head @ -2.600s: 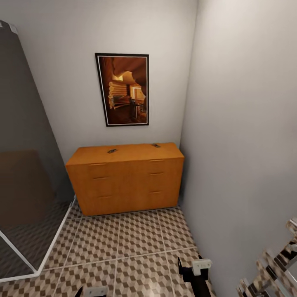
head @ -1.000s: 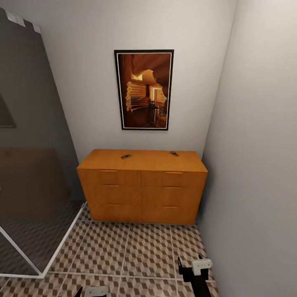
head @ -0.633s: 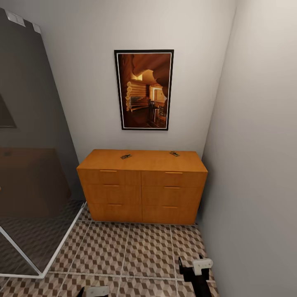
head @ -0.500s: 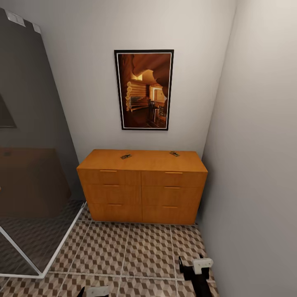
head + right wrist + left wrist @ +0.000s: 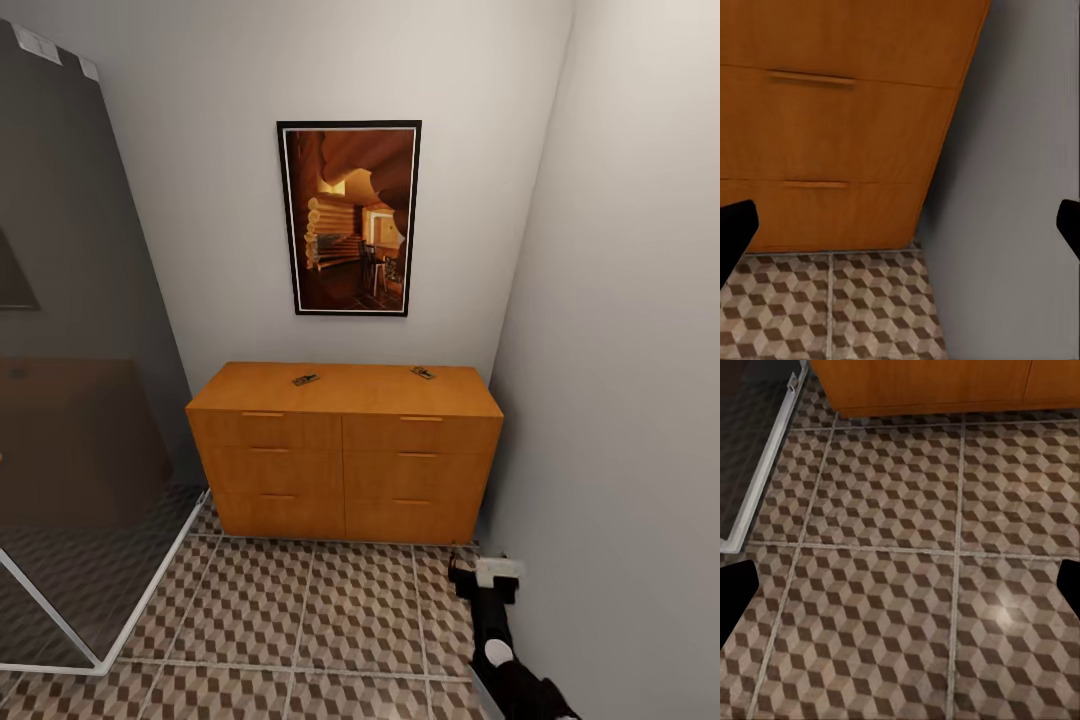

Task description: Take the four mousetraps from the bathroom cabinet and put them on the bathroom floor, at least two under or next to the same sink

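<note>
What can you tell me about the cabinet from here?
The cabinet is low, wide, orange-brown wood with six flat drawer fronts in two columns, all shut, each with a slim bar handle. It stands on the tiled floor against the back wall, under the framed picture. Two small mousetraps lie on its top.

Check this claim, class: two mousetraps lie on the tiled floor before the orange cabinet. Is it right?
Not quite. The head view shows the two mousetraps lying on top of the orange cabinet, one toward each end, not on the tiled floor.

Orange-brown cabinet (image 5: 345,455) on tiled bathroom floor (image 5: 300,620), two mousetraps (image 5: 305,380) on top
</note>
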Controlling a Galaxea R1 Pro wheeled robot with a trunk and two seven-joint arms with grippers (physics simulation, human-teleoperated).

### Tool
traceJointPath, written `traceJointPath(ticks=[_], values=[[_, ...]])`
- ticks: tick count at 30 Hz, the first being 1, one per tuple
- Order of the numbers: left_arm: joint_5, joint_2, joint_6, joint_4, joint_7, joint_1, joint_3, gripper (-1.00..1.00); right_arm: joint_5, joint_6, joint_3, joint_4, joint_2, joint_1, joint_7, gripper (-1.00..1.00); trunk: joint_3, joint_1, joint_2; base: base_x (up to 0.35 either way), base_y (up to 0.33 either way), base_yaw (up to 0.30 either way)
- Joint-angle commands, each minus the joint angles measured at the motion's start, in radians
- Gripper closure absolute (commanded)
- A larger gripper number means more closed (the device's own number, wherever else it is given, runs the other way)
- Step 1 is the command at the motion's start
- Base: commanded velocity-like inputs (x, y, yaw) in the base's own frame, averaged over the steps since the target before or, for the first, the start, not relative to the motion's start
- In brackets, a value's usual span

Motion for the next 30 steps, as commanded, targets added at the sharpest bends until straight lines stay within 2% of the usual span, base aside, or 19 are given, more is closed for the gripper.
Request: traceJointPath(ticks=[1,2,3,5,8,9,11,12,13,16,18,21,23,27,30], values=[[0.010,0.000,-0.006,0.004,0.000,0.000,-0.009,-1.00,0.007,0.047,0.004,-0.041,-0.002,-0.001,-0.014,-1.00,-0.002,0.001,-0.002,0.000,0.000,0.000],[0.010,0.000,-0.006,0.004,0.000,0.001,-0.009,-1.00,0.007,0.092,0.004,-0.081,-0.003,-0.001,-0.018,-1.00,-0.002,0.001,-0.002,0.000,0.000,0.000],[0.010,0.001,-0.006,0.004,0.000,0.003,-0.009,-1.00,0.007,0.180,0.003,-0.162,-0.005,-0.001,-0.023,-1.00,-0.002,0.001,-0.002,0.000,0.000,0.000],[0.010,0.001,-0.006,0.004,0.000,0.005,-0.009,-1.00,0.008,0.265,0.003,-0.242,-0.006,-0.001,-0.026,-1.00,-0.002,0.001,-0.002,0.000,0.000,0.000],[0.010,0.003,-0.006,0.004,0.000,0.008,-0.009,-1.00,0.009,0.475,0.003,-0.443,-0.008,-0.003,-0.030,-1.00,-0.002,0.001,-0.002,0.000,0.000,0.000],[0.010,0.004,-0.006,0.004,0.000,0.008,-0.009,-1.00,0.009,0.518,0.002,-0.478,-0.008,-0.004,-0.030,-1.00,-0.002,0.001,-0.002,0.000,0.000,0.000],[0.010,0.005,-0.006,0.004,0.000,0.011,-0.009,-1.00,0.009,0.687,0.001,-0.596,-0.009,-0.019,-0.030,-1.00,-0.002,0.001,-0.002,0.000,0.000,0.000],[0.010,0.005,-0.006,0.004,0.000,0.012,-0.010,-1.00,0.009,0.727,0.001,-0.622,-0.008,-0.028,-0.030,-1.00,-0.002,0.001,-0.002,0.000,0.000,0.000],[0.010,0.005,-0.006,0.004,0.000,0.014,-0.010,-1.00,0.009,0.800,0.001,-0.666,-0.009,-0.057,-0.029,-1.00,-0.002,0.001,-0.002,0.000,0.000,0.000],[0.010,0.005,-0.006,0.004,0.000,0.016,-0.010,-1.00,0.010,0.920,0.001,-0.719,-0.009,-0.137,-0.028,-1.00,-0.002,0.001,-0.002,0.000,0.000,0.000],[0.010,0.004,-0.006,0.004,0.000,0.020,-0.010,-1.00,0.008,1.012,0.001,-0.741,-0.009,-0.232,-0.027,-1.00,-0.002,0.001,-0.002,0.000,0.000,0.000],[0.010,0.003,-0.006,0.004,0.000,0.022,-0.011,-1.00,0.006,1.116,0.001,-0.736,-0.009,-0.373,-0.023,-1.00,-0.002,0.001,-0.002,0.041,0.000,0.000],[0.010,0.002,-0.006,0.004,0.000,0.022,-0.011,-1.00,0.004,1.151,0.001,-0.711,-0.009,-0.433,-0.022,-1.00,-0.002,0.001,-0.002,0.143,0.000,0.000],[0.010,0.002,-0.006,0.004,0.000,0.023,-0.011,-1.00,0.001,1.179,0.001,-0.676,-0.008,-0.503,-0.013,-1.00,-0.002,0.001,-0.002,0.246,0.000,0.000],[0.010,0.002,-0.006,0.004,0.000,0.023,-0.011,-1.00,0.001,1.186,0.001,-0.666,-0.008,-0.522,0.007,-1.00,-0.002,0.001,-0.002,0.308,0.000,0.000]])
